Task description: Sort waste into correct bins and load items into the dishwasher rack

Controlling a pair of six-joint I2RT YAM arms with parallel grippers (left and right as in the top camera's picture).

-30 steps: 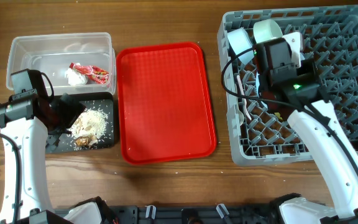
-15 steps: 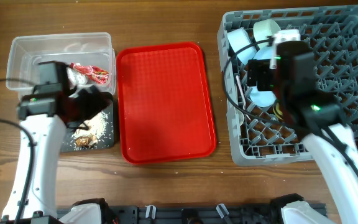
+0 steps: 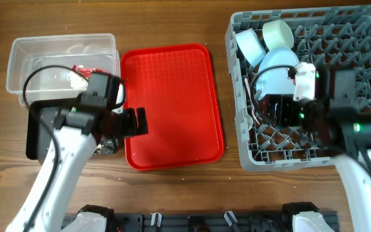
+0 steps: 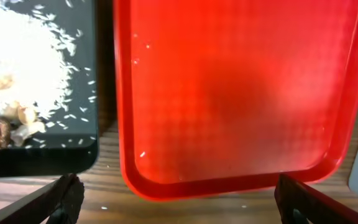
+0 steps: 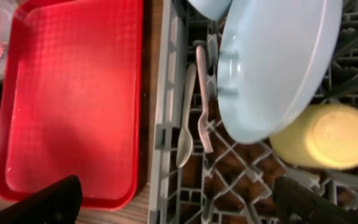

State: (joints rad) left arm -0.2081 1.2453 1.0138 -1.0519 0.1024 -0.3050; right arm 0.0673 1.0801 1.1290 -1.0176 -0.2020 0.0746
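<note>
The grey dishwasher rack (image 3: 359, 51) holds two pale bowls (image 3: 250, 45) (image 3: 277, 32) and the pale blue plate (image 3: 277, 67) (image 5: 272, 62) leaning on its pegs. Beside the plate lie the white fork (image 5: 202, 93), the spoon (image 5: 185, 134) and the yellow cup (image 5: 325, 137). My right gripper (image 3: 274, 111) (image 5: 182, 208) hangs open and empty over the rack's left side. The clear tub (image 3: 18, 58) contains the red-and-white wrapper (image 3: 85, 69) and white wad (image 3: 76, 78). Food scraps (image 4: 23, 56) lie in the black tray (image 3: 37, 129) (image 4: 36, 155). My left gripper (image 3: 133, 122) (image 4: 185, 205) is open and empty at the red tray's front left edge.
The flat red tray (image 3: 172, 96) (image 4: 229, 93) (image 5: 73, 93) lies bare between the bins and the rack. Wooden tabletop (image 3: 172, 193) shows in front of it. My left arm covers much of the black tray in the overhead view.
My left arm has swung right from the black tray to the red tray's edge. My right arm has drawn back toward the front, uncovering the plate leaning in the rack.
</note>
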